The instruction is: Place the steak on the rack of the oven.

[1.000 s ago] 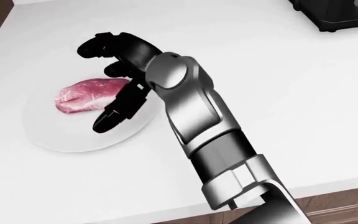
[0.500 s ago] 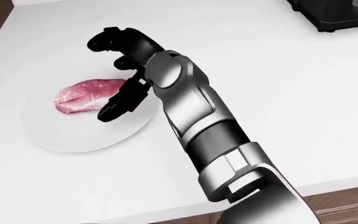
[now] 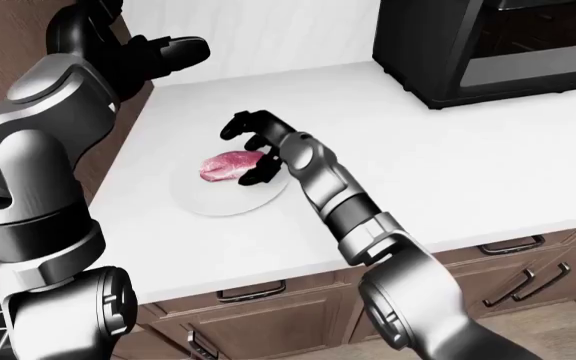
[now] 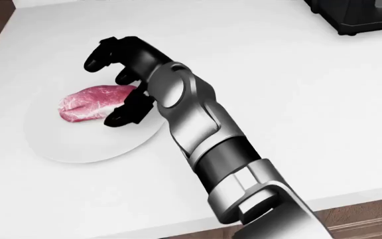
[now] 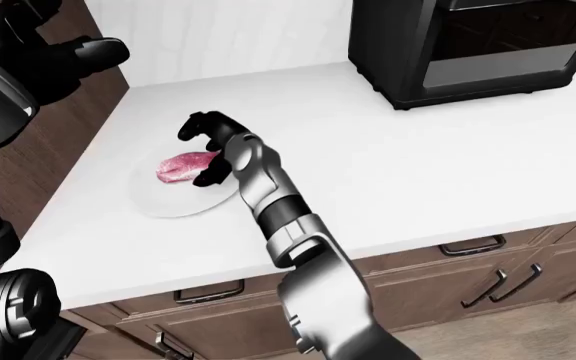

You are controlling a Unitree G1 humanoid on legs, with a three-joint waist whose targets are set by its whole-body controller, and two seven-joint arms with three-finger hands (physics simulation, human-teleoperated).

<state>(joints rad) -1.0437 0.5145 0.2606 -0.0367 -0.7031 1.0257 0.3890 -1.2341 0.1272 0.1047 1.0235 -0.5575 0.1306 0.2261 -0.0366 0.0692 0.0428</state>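
Observation:
A raw pink steak lies on a round white plate on the white counter, at the left of the head view. My right hand reaches in from the bottom right. Its black fingers arch over the steak's right end and the thumb stands by its lower edge. The hand is open and not closed round the meat. My left hand is raised at the counter's left edge, open and empty. The black oven stands at the top right of the left-eye view.
The white counter stretches from the plate to the oven. Wooden drawers with handles run below its near edge. A brown wall panel borders the counter's left end.
My right hand shifted a little up and back down at the steak's right end, and the thumb now sits closer to the meat. The steak and plate have not moved.

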